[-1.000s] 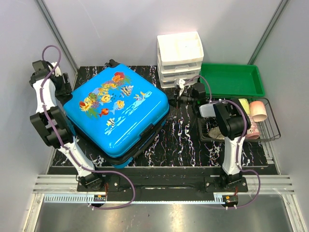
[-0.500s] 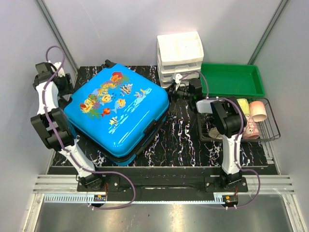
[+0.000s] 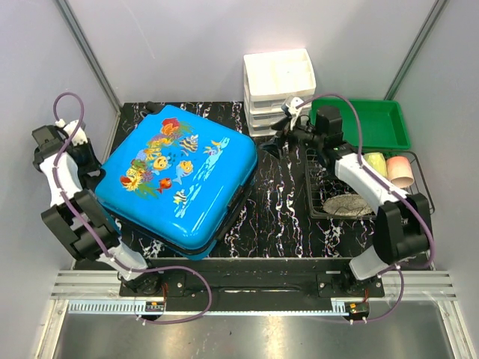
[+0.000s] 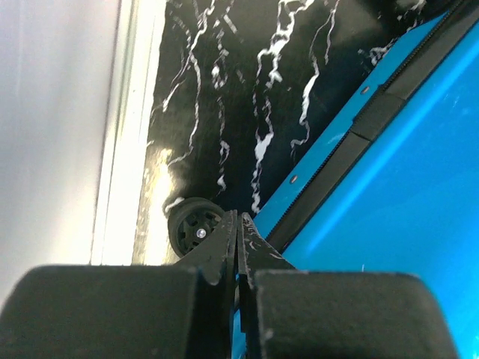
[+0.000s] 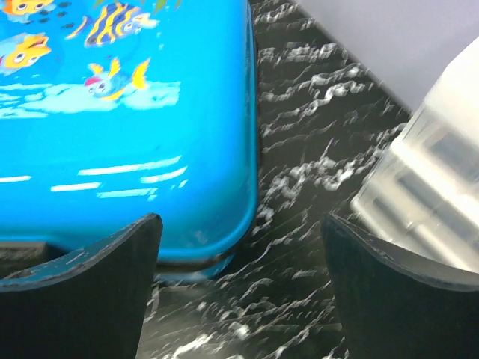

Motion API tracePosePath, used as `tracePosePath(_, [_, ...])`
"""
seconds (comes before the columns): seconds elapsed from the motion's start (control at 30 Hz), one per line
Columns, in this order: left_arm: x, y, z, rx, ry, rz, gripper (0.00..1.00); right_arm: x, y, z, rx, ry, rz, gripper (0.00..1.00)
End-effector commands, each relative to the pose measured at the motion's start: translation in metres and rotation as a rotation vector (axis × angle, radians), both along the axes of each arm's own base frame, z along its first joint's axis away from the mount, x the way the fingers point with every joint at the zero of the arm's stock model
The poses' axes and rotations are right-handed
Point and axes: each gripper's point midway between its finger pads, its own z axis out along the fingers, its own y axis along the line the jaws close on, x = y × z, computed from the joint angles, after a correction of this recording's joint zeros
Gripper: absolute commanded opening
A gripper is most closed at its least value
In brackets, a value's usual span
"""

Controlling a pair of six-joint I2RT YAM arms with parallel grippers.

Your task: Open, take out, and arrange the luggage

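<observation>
The luggage (image 3: 179,179), a bright blue hard-shell case with a fish-and-flower lid, lies flat on the black marbled table (image 3: 281,213), its lid up. My left gripper (image 3: 88,170) is at the case's left side. In the left wrist view its fingertips (image 4: 238,224) are pressed together with nothing visible between them, beside a black wheel (image 4: 193,228) and the blue zipped edge (image 4: 359,172). My right gripper (image 3: 284,133) hovers open by the case's back right corner. In the right wrist view the gripper (image 5: 239,247) stands wide over bare table, the luggage (image 5: 127,112) just ahead to the left.
A white three-drawer organiser (image 3: 278,86) stands at the back, also seen in the right wrist view (image 5: 441,172). A green tray (image 3: 359,123) lies beside it. A wire basket (image 3: 419,202) at the right holds a pink cup (image 3: 400,170) and other items. Walls close in on both sides.
The left gripper has shut and its arm swung outward to the left. The right gripper has opened, its arm stretched back toward the organiser. The luggage turned and shifted slightly left.
</observation>
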Motion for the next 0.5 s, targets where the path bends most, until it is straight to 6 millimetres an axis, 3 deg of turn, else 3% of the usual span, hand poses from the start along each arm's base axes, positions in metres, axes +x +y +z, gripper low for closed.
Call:
tracePosePath(0.0, [-0.054, -0.005, -0.011, -0.004, 0.073, -0.013, 0.0, -0.053, -0.016, -0.058, -0.093, 0.372, -0.048, 0.96])
tracePosePath(0.13, [-0.086, -0.015, -0.028, -0.011, 0.119, -0.006, 0.0, -0.089, -0.015, -0.078, -0.119, 0.522, -0.075, 0.95])
tracePosePath(0.27, [-0.108, -0.031, -0.035, -0.063, 0.124, 0.015, 0.04, -0.119, 0.003, -0.098, -0.157, 0.589, -0.04, 0.93])
tracePosePath(0.37, [-0.118, -0.044, -0.041, -0.109, 0.127, 0.04, 0.1, -0.126, 0.024, -0.11, -0.158, 0.619, 0.008, 0.93])
tracePosePath(0.47, [-0.127, -0.054, -0.049, -0.157, 0.144, 0.066, 0.1, -0.113, 0.041, -0.118, -0.163, 0.63, 0.038, 0.9])
